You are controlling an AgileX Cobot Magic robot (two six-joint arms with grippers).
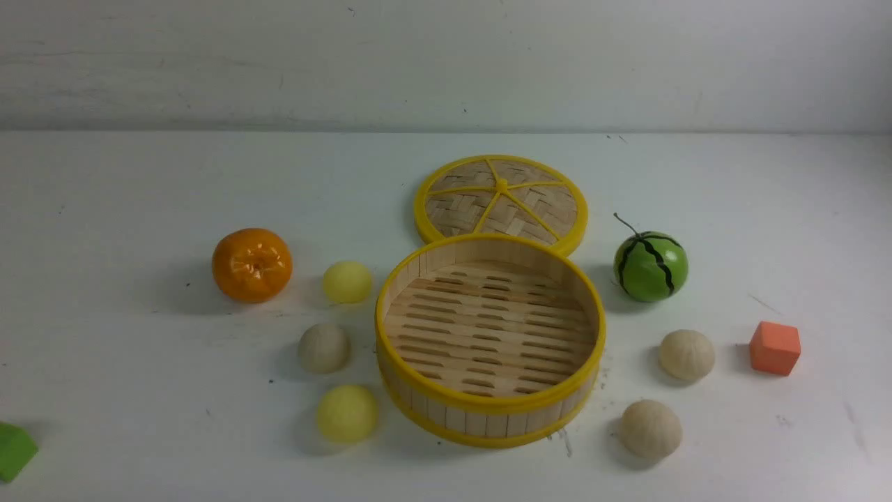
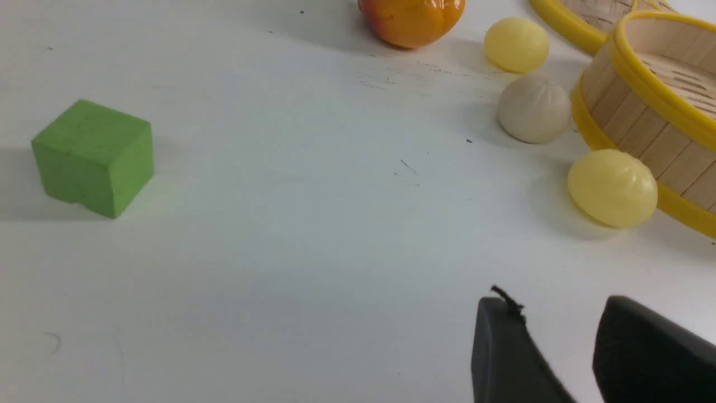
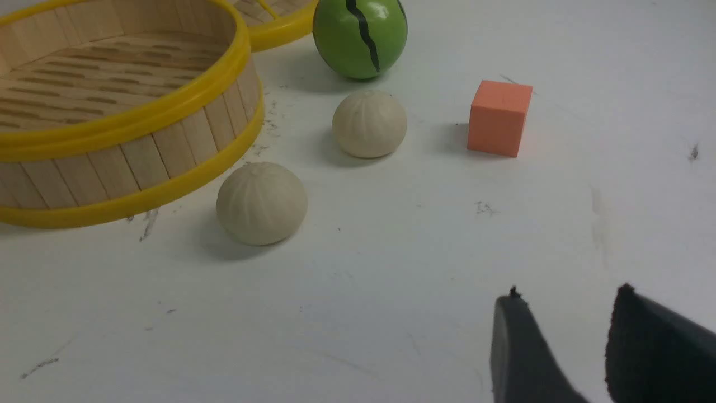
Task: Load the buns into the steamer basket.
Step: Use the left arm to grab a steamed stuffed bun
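Your steamer basket (image 1: 490, 403) stands upright in the middle of the worktop (image 1: 139, 390), its slatted floor bare. Taking the basket as the dial's centre and 12 o'clock as away from you, three buns lie on the left side. The far yellow bun (image 1: 347, 282) is at 10 o'clock, the left pleated bun (image 1: 324, 347) at 9 o'clock and the near yellow bun (image 1: 347, 413) at 8 o'clock, just beside the basket wall. On the other side, the right pleated bun (image 1: 687, 354) is at 3 o'clock and the near-right pleated bun (image 1: 650, 429) at 4 o'clock, each a little apart from the wall.

The woven lid (image 1: 502, 199) lies flat at 12 o'clock, its near edge hidden behind the basket's rim. The orange fruit (image 1: 251, 265) sits farther out at 10 o'clock, the watermelon ball (image 1: 650, 266) at 2 o'clock, the orange-red cube (image 1: 774, 348) beyond the 3 o'clock bun, and the green cube (image 1: 14, 450) far out at 8 o'clock.

Your left tool (image 2: 565, 358) and right tool (image 3: 582, 358) both show parted fingertips over bare worktop, gripping nothing.
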